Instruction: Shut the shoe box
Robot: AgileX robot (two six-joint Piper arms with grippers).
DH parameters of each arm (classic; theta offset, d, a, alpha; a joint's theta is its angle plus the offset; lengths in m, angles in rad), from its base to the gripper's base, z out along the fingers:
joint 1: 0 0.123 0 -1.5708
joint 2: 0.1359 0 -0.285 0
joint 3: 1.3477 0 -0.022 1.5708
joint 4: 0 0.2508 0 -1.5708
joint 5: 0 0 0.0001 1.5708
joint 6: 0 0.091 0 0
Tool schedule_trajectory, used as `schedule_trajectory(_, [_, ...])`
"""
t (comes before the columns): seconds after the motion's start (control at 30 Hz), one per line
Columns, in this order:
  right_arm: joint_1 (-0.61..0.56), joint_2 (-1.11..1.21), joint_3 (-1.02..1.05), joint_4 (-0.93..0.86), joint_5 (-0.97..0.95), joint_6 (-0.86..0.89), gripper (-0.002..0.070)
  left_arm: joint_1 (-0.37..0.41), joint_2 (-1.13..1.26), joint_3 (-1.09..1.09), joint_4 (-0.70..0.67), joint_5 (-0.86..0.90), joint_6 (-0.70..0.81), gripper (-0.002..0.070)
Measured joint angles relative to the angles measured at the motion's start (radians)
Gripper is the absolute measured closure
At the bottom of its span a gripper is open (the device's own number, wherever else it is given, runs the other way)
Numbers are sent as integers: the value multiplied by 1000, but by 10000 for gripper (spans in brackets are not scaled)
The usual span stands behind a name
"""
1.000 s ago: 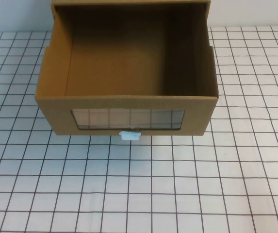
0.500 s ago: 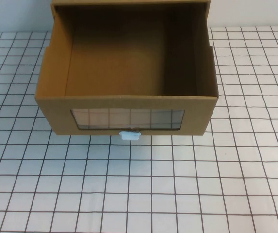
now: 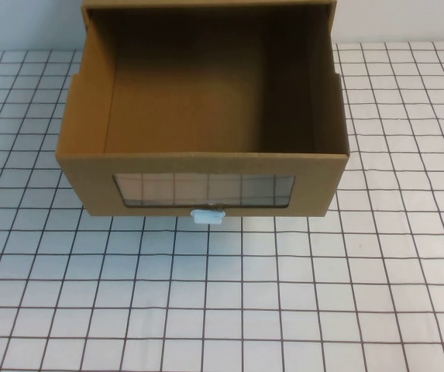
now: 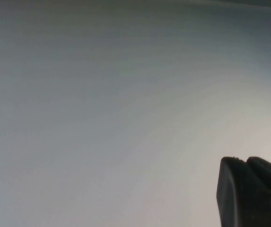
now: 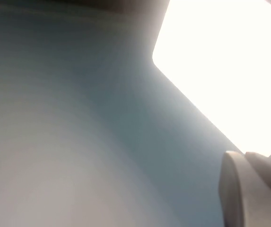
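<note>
On table (image 3: 376, 310): box (image 3: 203, 183) drawer pulled out, unchanged from earlier frames. Left gripper (image 4: 253, 194), right gripper (image 5: 249, 189) parked off-table; both closed. Closing not begun.

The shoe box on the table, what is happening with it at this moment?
Nothing is handling it now. The shoe box sits on the gridded table with its drawer pulled out toward the robot, empty inside, the white handle below the clear window. Neither arm shows in the high view. The left gripper and right gripper each show only as a fingertip against blank background, away from the box.
</note>
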Motion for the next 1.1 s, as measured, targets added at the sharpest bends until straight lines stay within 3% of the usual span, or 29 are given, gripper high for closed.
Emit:
schedule_trajectory(0.23, [0, -2, -97, 0, -49, 78, 689, 0, -2, -106, -2, 57, 0, 680])
schedule_trajectory(0.47, [0, -2, -365, -2, 267, 211, 689, 0, 21, -361, -4, 246, 42, 680])
schedule_trajectory(0.63, [0, 30, -497, -61, 295, 264, 689, 0, 140, -553, -5, 356, 30, 680])
schedule_trajectory(0.87, [0, 155, -693, -184, 336, 405, 689, 0, 374, -877, -6, 785, 16, 680])
schedule_trajectory(1.1, [0, 357, -988, -193, 884, 443, 689, -39, 632, -1194, -6, 1274, 12, 680])
